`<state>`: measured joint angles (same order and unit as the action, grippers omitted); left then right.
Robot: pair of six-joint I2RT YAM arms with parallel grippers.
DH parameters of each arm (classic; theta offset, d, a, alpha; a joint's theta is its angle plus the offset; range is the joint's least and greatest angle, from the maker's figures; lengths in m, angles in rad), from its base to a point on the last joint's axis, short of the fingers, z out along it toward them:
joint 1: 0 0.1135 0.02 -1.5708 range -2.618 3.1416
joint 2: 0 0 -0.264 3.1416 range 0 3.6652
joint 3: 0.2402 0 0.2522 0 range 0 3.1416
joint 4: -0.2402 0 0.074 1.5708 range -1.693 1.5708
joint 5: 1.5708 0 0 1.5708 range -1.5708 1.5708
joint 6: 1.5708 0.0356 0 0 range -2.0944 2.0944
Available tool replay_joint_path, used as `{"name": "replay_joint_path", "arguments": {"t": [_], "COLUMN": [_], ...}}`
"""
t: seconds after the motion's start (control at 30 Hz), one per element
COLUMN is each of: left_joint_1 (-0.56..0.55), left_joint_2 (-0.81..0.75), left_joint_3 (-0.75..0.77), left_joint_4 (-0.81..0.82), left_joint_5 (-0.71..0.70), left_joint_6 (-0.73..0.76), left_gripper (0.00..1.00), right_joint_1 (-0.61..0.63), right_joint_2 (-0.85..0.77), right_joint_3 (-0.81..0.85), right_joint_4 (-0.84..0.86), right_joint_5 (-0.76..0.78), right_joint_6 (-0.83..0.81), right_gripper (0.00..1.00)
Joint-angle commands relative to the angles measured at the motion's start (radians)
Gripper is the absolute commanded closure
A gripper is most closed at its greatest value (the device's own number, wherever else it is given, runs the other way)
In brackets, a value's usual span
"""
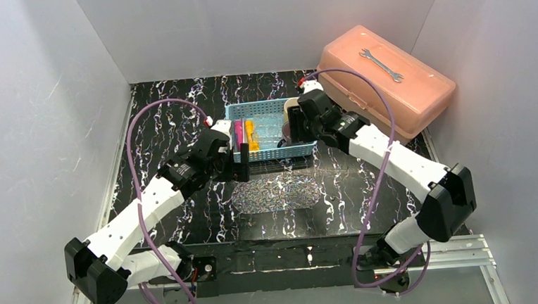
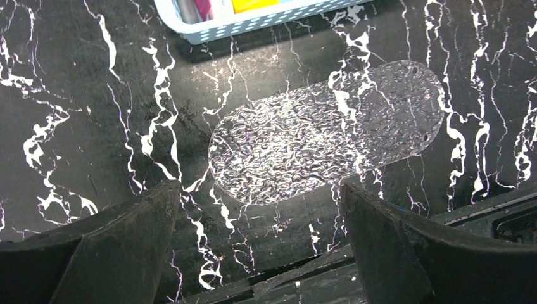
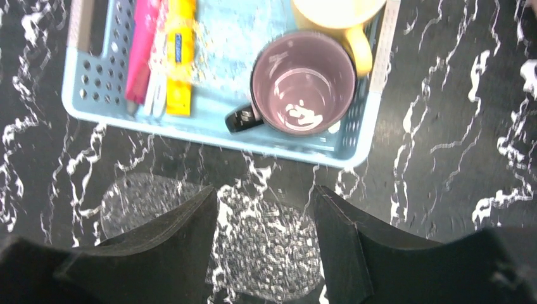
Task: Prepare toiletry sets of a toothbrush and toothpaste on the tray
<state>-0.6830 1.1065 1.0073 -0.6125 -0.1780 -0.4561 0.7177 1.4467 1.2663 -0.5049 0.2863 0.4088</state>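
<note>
Left hand [image 1: 240, 161]: jaws spread full wide, nothing held; over table [image 1: 338, 183] at 10 o'clock of tray [image 1: 276, 194].
Right hand [image 3: 265, 193]: jaws well apart, nothing held; above cup end of blue basket [image 3: 209, 130].
Tray flat on table, basket just beyond at 12 o'clock.
Basket, 9 o'clock end: pink tube [image 3: 144, 50], pale toothbrush [image 3: 156, 88], yellow tube [image 3: 179, 57], side by side.
3 o'clock end: purple cup [image 3: 304, 82], yellow cup [image 3: 335, 9] at its 12 o'clock.

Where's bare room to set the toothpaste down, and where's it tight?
The tray is bare, in front of the basket. The table right of it is free too. Crowded: inside the basket, tubes beside cups.
</note>
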Motion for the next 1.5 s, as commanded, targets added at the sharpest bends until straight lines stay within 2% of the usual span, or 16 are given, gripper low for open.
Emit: {"name": "replay_joint_path", "arguments": {"t": [0.0,0.17,0.5,0.83,1.17,1.47], "left_joint_1": [-0.001,0.001,0.001,0.001,0.004,0.007], "left_joint_2": [0.013,0.027,0.001,-0.14,-0.186,-0.18], "left_joint_3": [0.074,0.107,0.045,-0.028,-0.035,-0.035], "left_joint_4": [-0.044,-0.064,-0.025,0.017,0.012,0.011], "left_joint_5": [0.04,0.055,0.01,-0.099,-0.164,-0.163], "left_joint_6": [0.05,0.085,0.115,0.153,0.176,0.178], "left_gripper": [0.02,0.02,0.02,0.02,0.02,0.02], "right_joint_1": [-0.011,-0.012,-0.014,-0.017,-0.017,-0.017], "right_joint_2": [0.085,0.186,0.388,0.446,0.448,0.41], "right_joint_3": [0.12,0.24,0.46,0.458,0.395,0.35], "right_joint_4": [-0.002,-0.001,-0.068,-0.095,-0.102,-0.121], "right_joint_5": [0.011,0.004,0.043,0.01,0.0,0.008], "right_joint_6": [-0.03,-0.03,-0.046,-0.074,-0.104,-0.185], "right_gripper": [0.35,0.36,0.41,0.53,0.58,0.58]}}
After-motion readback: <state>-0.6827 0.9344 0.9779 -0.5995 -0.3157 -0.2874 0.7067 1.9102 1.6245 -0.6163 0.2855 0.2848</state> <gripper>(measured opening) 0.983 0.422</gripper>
